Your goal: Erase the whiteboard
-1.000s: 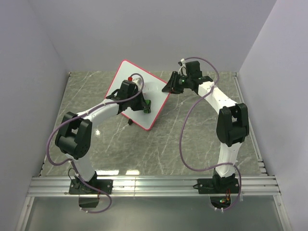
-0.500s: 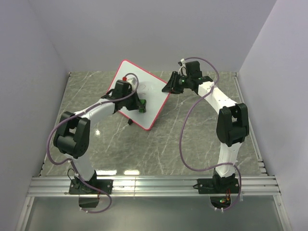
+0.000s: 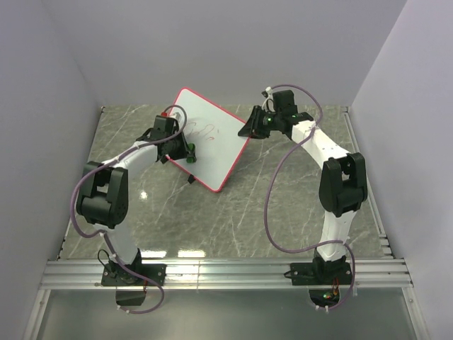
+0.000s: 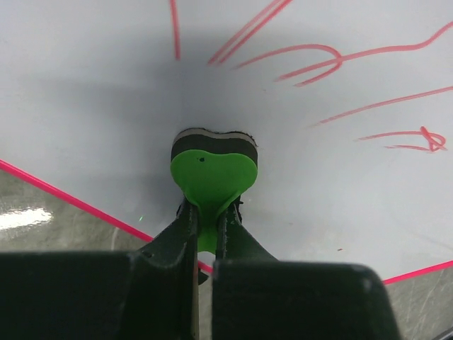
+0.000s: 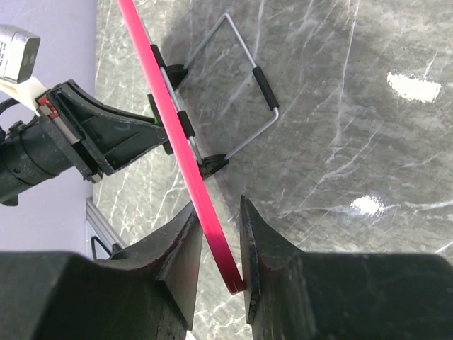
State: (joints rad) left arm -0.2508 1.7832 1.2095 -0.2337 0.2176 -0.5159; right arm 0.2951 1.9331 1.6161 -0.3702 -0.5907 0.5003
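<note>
Green and heart-shaped, with a dark pad beneath it, the eraser sits pressed flat against the whiteboard. The left tool has its two fingers closed tight on the eraser's narrow lower tip. In the left wrist view the eraser lies near the board's left edge, just inside the thin pink rim. Red scribbles spread over the white face beyond the eraser, towards the board's middle and its right side: loops, long strokes and a small knot-like mark.

The whiteboard stands on the grey marbled surface, turned so that its corners point like a diamond when seen from above, and it lies between the two arms. A bent wire stand with black sleeves props it from behind.

At the board's right corner the right tool is closed on the rim, one finger on each side of the pink edge, which runs up and away between them. The left arm's dark wrist shows on the far side of that edge.
</note>
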